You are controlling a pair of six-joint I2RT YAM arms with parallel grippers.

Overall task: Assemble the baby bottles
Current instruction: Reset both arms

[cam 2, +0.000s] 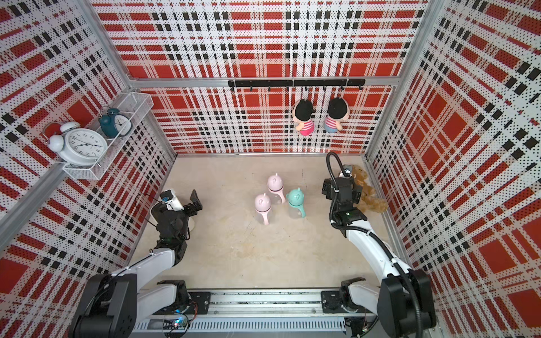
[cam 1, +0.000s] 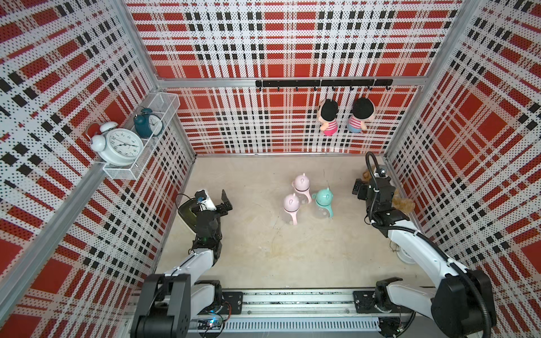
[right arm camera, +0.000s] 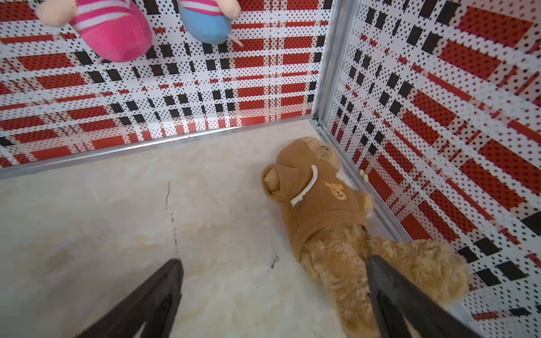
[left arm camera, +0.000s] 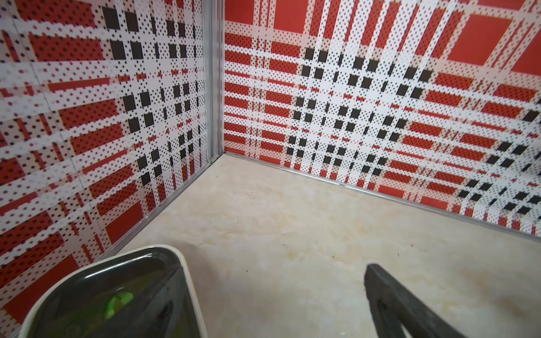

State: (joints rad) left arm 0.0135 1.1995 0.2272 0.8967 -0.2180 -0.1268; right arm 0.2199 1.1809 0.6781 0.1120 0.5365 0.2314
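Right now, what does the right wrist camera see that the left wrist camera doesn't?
Only the right wrist view shows a fluffy tan plush animal in a brown hoodie lying beside the wall, plus the lower ends of a pink hanging plush doll and a blue hanging plush doll. Only the left wrist view shows a dark white-rimmed container with something green inside. Both show the beige tabletop, red plaid perforated walls, and black fingers spread apart: the left fingers and the right fingers.
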